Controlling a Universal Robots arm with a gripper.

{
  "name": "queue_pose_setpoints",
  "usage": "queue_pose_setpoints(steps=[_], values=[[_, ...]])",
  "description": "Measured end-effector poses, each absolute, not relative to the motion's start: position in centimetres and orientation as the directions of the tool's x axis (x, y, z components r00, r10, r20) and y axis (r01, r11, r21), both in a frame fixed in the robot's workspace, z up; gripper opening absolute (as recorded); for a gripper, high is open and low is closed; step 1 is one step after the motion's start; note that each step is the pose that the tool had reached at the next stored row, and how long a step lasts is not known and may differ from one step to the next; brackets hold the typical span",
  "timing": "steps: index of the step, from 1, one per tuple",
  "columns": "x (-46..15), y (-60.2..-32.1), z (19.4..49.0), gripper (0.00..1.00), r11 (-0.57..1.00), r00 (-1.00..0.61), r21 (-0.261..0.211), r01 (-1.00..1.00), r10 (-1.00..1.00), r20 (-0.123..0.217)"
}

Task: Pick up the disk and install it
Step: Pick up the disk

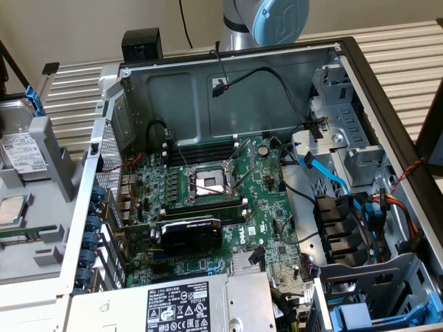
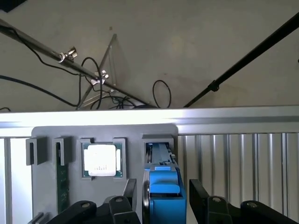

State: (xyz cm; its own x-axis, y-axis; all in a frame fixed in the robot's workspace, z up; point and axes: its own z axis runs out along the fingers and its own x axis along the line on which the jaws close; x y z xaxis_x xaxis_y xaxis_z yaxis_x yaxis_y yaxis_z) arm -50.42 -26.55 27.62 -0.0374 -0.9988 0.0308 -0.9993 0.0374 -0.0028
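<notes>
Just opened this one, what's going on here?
One robot arm is working at the disk, which stands on edge in a slot of the grey holder beside a processor chip. The gripper sits at the disk with its fingers open, one on each side, not clamped. The disk is not yet in the open computer case.

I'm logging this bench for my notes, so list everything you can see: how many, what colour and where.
computer case: one, grey, open, middle of the exterior view
circuit board: one, green, inside the case
power supply: one, grey, inside the case
tray: one, grey, the exterior view's left
disk: one, silver in blue frame, in a tray slot
chip: one, silver, in the tray beside the disk
arm: one, grey and blue, behind the case
gripper: one, black, open, astride the disk
</notes>
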Motion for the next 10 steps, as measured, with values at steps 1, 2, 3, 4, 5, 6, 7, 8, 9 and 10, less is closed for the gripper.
queue_pose_setpoints(steps=[1, 2, 3, 4, 5, 6, 7, 8, 9, 10], values=[[-50.44, -26.55, 27.58, 0.56, 0.037, -0.038, -0.007, -0.999, -0.999, 0.03], [-50.47, -26.55, 27.52, 0.56, 0.037, -0.038, -0.011, -0.999, -0.999, 0.029], [-50.49, -26.55, 27.48, 0.56, 0.037, -0.038, -0.013, -0.999, -0.999, 0.028], [-50.51, -26.55, 27.46, 0.56, 0.037, -0.038, -0.014, -0.999, -0.999, 0.026], [-50.53, -26.55, 27.45, 0.56, 0.038, -0.038, -0.014, -0.999, -0.999, 0.023], [-50.54, -26.55, 27.44, 0.56, 0.038, -0.038, -0.014, -0.999, -0.999, 0.019], [-50.55, -26.55, 27.44, 0.56, 0.038, -0.038, -0.014, -0.999, -0.999, 0.015], [-50.55, -26.54, 27.43, 0.56, 0.038, -0.038, -0.014, -0.999, -0.999, 0.013], [-50.55, -26.54, 27.43, 0.56, 0.038, -0.038, -0.014, -0.999, -0.999, 0.012], [-50.56, -26.55, 27.42, 0.56, 0.038, -0.038, -0.014, -0.999, -0.999, 0.012]])
